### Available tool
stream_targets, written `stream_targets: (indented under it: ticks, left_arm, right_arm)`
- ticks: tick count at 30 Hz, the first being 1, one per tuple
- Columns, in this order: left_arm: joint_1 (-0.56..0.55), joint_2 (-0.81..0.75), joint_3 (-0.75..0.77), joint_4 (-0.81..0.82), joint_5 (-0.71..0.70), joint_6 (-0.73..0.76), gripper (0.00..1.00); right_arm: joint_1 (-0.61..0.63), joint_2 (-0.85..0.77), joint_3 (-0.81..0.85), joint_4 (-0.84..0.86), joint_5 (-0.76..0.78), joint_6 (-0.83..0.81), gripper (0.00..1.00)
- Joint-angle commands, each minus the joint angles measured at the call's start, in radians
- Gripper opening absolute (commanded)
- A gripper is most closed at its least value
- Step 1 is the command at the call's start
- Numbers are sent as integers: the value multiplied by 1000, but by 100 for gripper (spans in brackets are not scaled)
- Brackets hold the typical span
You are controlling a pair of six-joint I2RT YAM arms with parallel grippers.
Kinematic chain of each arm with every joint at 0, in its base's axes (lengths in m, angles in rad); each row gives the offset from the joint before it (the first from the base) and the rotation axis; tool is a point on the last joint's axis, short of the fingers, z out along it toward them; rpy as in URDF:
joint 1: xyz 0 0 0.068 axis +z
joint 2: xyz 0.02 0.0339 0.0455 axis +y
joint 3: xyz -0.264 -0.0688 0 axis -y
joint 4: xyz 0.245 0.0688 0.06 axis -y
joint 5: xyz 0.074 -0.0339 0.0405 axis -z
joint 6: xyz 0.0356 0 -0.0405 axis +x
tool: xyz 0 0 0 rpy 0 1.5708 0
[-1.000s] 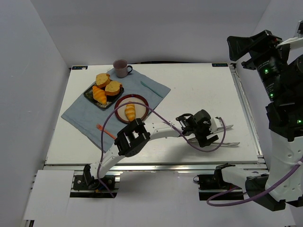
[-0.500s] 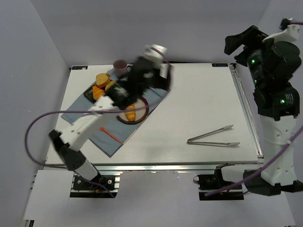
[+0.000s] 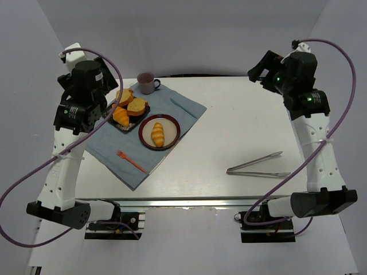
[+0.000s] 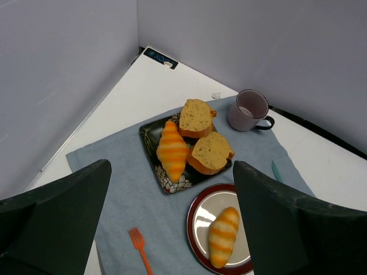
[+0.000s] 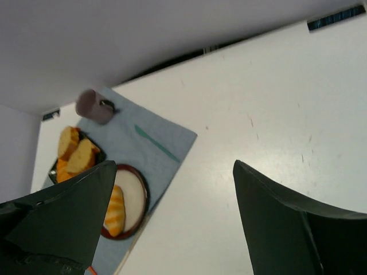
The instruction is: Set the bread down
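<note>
Two robot arms stand tall at either side of a white table [image 3: 241, 114], seen from above, with the bread [image 3: 157, 134] lying on a red-rimmed plate [image 3: 178, 130] at about 9 o'clock from the table's centre. The small golden-yellow roll rests near the middle of the plate, lengthwise from 12 to 6 o'clock. The plate sits on a blue-grey cloth [image 3: 103, 143] spread askew over the table's left half. At 10 o'clock from the plate, touching or nearly touching its rim, is a black tray [image 3: 109, 114] holding an orange croissant-shaped piece [image 3: 120, 116] and two bun halves [image 3: 136, 106]. A mauve mug [image 3: 147, 82] stands at 1 o'clock from the tray on the cloth's far corner. An orange fork [image 3: 132, 161] lies at 7 o'clock from the plate and a teal knife [image 3: 183, 107] at 1 o'clock, both on the cloth. Metal tongs [image 3: 257, 166] lie on the bare tabletop at 4 o'clock from the centre, well apart from everything else. The left gripper [image 4: 172, 172] hangs high above the tray, its jaws spread wide and holding nothing, with the tray and plate in plain sight between them. The right gripper [image 5: 175, 166] is likewise high above the table's far right, jaws wide apart and empty, looking down on bare table and the cloth's edge
</note>
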State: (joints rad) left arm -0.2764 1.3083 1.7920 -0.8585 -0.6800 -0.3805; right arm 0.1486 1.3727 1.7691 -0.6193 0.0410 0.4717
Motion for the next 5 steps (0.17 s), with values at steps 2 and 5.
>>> stream_targets:
  ticks: [2, 5]
  left_arm:
    - [14, -46, -23, -60, -35, -24, 98]
    - [23, -55, -48, -65, -29, -31, 98]
  right_arm:
    - [-14, -40, -127, 36, -32, 12, 89]
    - [-15, -67, -194, 62, -9, -13, 89]
